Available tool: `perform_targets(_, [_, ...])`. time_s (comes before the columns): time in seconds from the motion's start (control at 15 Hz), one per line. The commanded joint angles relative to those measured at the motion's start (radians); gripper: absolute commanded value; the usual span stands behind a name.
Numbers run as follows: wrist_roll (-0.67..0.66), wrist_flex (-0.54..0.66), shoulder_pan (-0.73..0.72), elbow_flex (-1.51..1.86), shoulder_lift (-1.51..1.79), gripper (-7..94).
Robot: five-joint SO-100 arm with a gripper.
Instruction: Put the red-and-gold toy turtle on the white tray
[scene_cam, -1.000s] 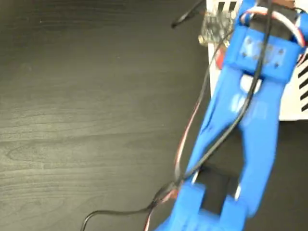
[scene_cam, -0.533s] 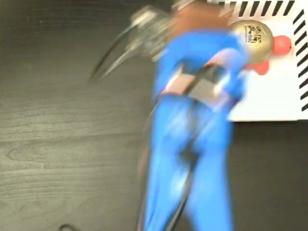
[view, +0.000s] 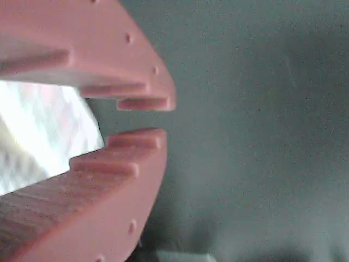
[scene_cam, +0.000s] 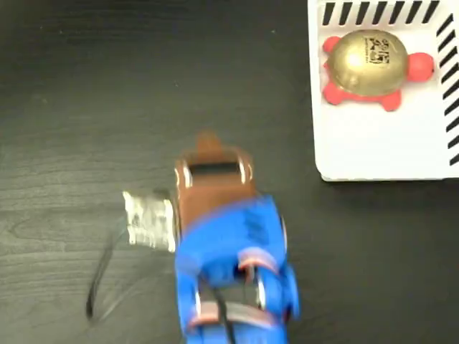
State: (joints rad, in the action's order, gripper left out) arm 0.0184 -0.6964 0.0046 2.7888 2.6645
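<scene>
Now that our brown-and-blue claw [view: 158, 117] has pulled back over the dark desk [scene_cam: 107, 107], nearly closed and empty, the shiny red-and-gold toy turtle [scene_cam: 371, 66] sits released on the flat white striped tray [scene_cam: 380, 150]; we judge the task done.

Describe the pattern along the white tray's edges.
Short black diagonal stripes along the white tray edges, clearest in the fixed view.

The small toy turtle with shiny gold shell and red head [scene_cam: 371, 67] lies on the flat white striped tray [scene_cam: 380, 143]. The brown-and-blue hand [scene_cam: 208, 143] is well apart, over the dark wooden surface [scene_cam: 86, 107].
</scene>
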Motion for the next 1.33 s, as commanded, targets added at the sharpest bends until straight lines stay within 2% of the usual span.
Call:
perform_targets(0.0, [-0.018, -0.156, 0.002, 0.095, 0.236, 0])
perform_targets(0.33, [-0.003, -0.554, -0.025, 0.115, 0.494, 0])
perform_targets(0.6, [0.005, -0.588, -0.012, 0.13, 0.586, 0])
perform_targets(1.27, [0.006, -0.588, -0.009, 0.13, 0.586, 0])
